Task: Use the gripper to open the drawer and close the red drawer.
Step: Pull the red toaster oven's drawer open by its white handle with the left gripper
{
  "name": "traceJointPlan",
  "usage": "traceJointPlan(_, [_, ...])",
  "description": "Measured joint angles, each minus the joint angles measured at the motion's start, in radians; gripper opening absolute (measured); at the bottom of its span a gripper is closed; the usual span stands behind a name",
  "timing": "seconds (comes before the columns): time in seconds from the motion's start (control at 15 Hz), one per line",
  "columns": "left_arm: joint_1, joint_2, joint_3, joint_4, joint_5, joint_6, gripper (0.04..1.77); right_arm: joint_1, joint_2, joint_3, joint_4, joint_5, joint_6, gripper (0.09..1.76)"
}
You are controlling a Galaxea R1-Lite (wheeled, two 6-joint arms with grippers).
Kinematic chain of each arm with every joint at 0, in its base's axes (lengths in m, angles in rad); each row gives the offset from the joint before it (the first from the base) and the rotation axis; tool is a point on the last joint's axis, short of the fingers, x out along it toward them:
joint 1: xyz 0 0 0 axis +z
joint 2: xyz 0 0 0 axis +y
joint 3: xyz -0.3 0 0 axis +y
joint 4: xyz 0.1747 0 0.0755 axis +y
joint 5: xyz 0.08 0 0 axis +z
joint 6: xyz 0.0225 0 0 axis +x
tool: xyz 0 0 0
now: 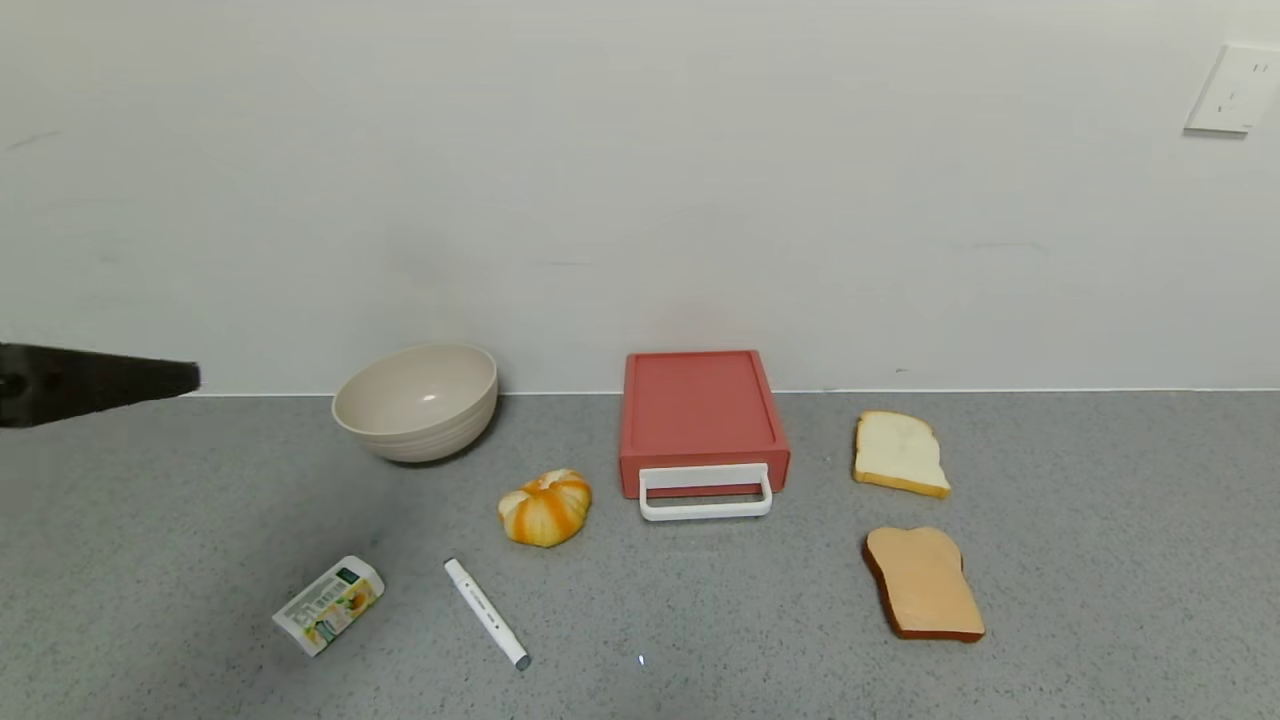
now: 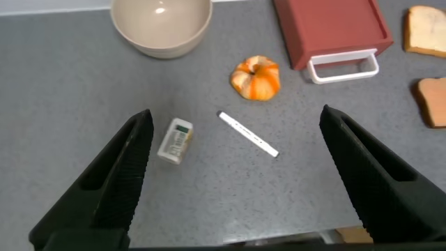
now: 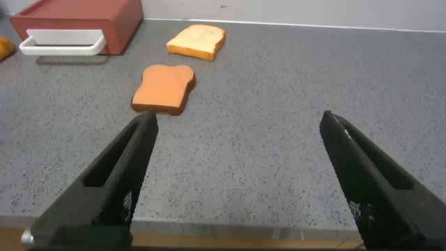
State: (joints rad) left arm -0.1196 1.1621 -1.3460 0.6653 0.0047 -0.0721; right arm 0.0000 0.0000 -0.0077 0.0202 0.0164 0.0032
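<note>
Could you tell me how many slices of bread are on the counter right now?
2. The pale slice lies to the robot's right of the red drawer, nearer the wall; the browner slice lies just in front of it. Nothing appears hidden.

I see a coral-red drawer with a white handle. The pumpkin is orange-and-white striped; the counter is speckled grey.

Bare grey speckled countertop lies before the coral-red plastic drawer's white loop handle, flanked by an orange-and-white striped pumpkin-shaped bun and a browned toast slice.

Right gripper spread wide above counter, drawer beyond bread slices
</note>
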Motion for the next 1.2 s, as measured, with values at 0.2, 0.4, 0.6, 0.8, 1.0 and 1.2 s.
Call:
traceJointPlan(0.2, [-0.080, 0.191, -0.162, 0.084, 0.017, -0.107, 1.72, 0.000, 0.000, 0.000, 0.000, 0.000, 0.000, 1.71])
traceJointPlan(0.4, [-0.177, 0.370, -0.314, 0.136, 0.069, -0.217, 1.72, 0.000, 0.000, 0.000, 0.000, 0.000, 0.000, 1.71])
traceJointPlan(0.6, [-0.271, 0.517, -0.424, 0.153, 0.087, -0.289, 1.72, 0.000, 0.000, 0.000, 0.000, 0.000, 0.000, 1.71])
traceJointPlan(0.8, [-0.361, 0.639, -0.509, 0.154, 0.104, -0.354, 1.72, 0.000, 0.000, 0.000, -0.001, 0.000, 0.000, 1.71])
traceJointPlan(1.0, [-0.434, 0.746, -0.570, 0.154, 0.192, -0.399, 1.72, 0.000, 0.000, 0.000, 0.000, 0.000, 0.000, 1.71])
traceJointPlan(1.2, [-0.522, 0.854, -0.616, 0.145, 0.252, -0.445, 1.72, 0.000, 0.000, 0.000, 0.000, 0.000, 0.000, 1.71])
